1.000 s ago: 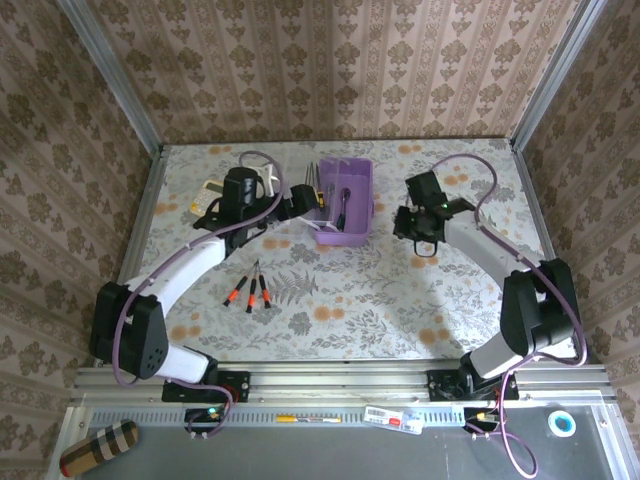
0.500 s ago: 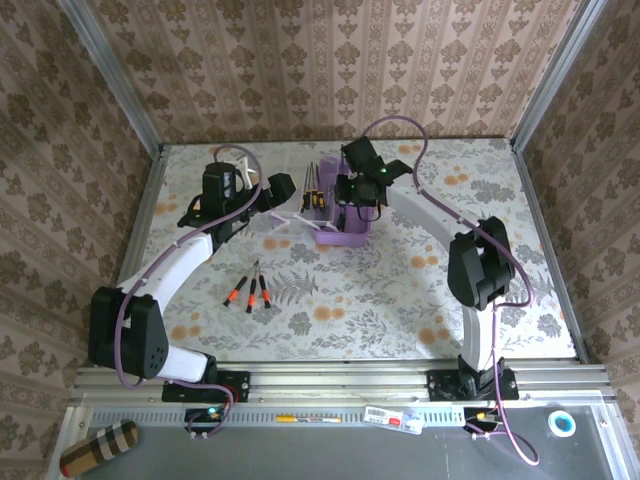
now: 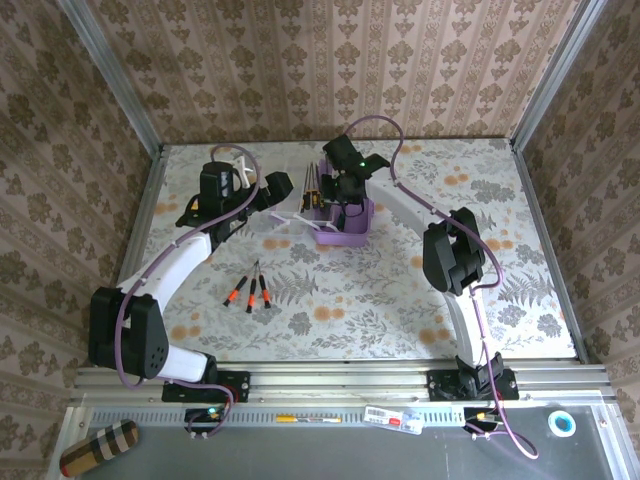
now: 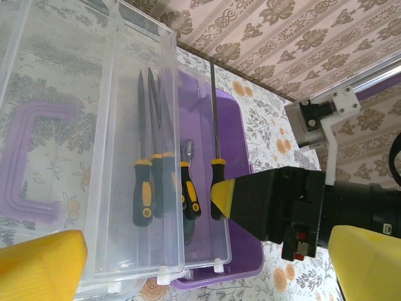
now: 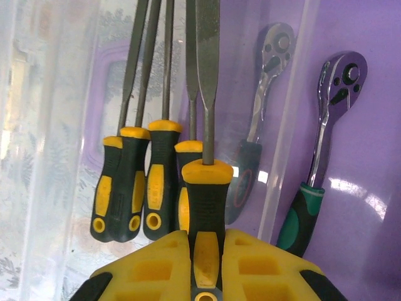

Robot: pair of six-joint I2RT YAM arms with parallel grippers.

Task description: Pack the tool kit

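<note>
From above, the purple case (image 3: 345, 230) sat near the far edge of the counter (image 3: 400, 290), the right end effector (image 3: 338, 195) over it; at the left wrist, the left end effector (image 4: 203, 263) gaped wide beside the clear lid (image 4: 125, 125); at the right wrist, the right end effector pinched a yellow-and-black-handled tool (image 5: 205, 188) left of the wrenches (image 5: 329, 119).

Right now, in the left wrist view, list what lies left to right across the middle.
Purple handle → cluster of yellow-and-black-handled tools → the gripped tool in the right end effector. Clear lid and purple case overlap these, so both are left out.
</note>
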